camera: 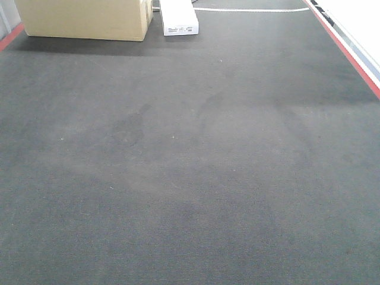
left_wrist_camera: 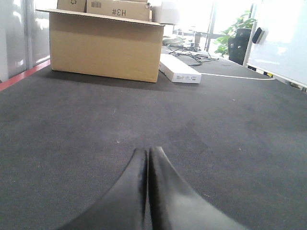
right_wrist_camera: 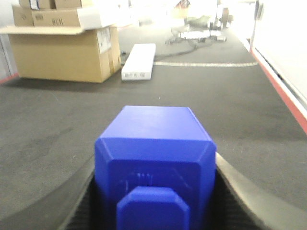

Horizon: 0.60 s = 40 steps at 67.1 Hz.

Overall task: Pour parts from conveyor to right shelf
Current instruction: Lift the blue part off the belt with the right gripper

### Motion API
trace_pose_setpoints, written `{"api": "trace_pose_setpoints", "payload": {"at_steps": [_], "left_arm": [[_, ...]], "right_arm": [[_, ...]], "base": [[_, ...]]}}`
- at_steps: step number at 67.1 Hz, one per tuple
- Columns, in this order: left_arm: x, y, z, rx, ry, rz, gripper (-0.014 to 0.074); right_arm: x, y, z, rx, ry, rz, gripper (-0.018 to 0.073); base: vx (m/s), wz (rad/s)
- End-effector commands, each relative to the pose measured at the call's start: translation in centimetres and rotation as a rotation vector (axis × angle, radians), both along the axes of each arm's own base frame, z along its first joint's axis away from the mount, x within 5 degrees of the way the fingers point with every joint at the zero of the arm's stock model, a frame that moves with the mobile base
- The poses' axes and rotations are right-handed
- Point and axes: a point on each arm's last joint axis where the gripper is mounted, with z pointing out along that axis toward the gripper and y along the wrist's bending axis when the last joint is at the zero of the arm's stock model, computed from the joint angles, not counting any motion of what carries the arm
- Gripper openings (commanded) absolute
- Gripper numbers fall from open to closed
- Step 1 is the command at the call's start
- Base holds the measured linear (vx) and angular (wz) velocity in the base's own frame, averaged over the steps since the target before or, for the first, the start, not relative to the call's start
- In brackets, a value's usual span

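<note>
Right wrist view: right pincer (right_wrist_camera: 156, 201) clamped on blue block (right_wrist_camera: 154, 139) over the belt (right_wrist_camera: 53, 120), left pincer (left_wrist_camera: 147, 160) pressed together, empty; a slack grip risks dropping it.

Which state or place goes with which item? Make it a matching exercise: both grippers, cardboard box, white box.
Column A
1. left gripper
2. right gripper
3. cardboard box
4. white box

Column B
a. shut on the blue part
b. shut, holding nothing
c. far left corner of the conveyor
d. lying flat just right of the cardboard box

Pairs: 1-b, 2-a, 3-c, 4-d
</note>
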Motion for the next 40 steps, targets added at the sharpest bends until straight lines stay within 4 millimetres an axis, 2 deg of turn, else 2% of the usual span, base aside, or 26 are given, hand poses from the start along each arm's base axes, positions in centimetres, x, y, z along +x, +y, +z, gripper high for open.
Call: {"api": "trace_pose_setpoints", "payload": {"at_steps": [1, 6, 9, 13, 30, 40], "left_arm": [[0.0, 0.0, 0.0, -0.016, -0.061, -0.006, -0.0006], [0.0, 0.0, 0.0, -0.016, -0.061, -0.006, -0.0006], [0.0, 0.0, 0.0, -0.016, -0.061, -0.006, -0.0006], [0.0, 0.0, 0.0, -0.016, -0.061, -0.006, -0.0006], [0.0, 0.0, 0.0, -0.016, -0.061, -0.006, -0.0006], [0.0, 0.0, 0.0, -0.016, -0.061, -0.006, -0.0006]], "right_arm": [[-1.0, -0.2, -0.7, -0.01, -0.117, -0.002, -0.0004], [-1.1, -0.2, -2.4, -0.009, -0.128, 0.002, -0.0004], [-1.1, -0.1, -2.6, -0.003, -0.163, 0.006, -0.0004], [-1.2, -0.1, -2.5, 0.005, -0.209, 0.01, -0.0004], [-1.2, -0.1, -2.8, -0.027, -0.182, 0.006, -0.0004], [-1.2, -0.1, -2.9, 0.023, -0.167, 0.014, -0.0004]], "base": [[0.0, 0.0], [0.0, 0.0], [0.0, 0.0], [0.0, 0.0], [0.0, 0.0], [0.0, 0.0]]}}
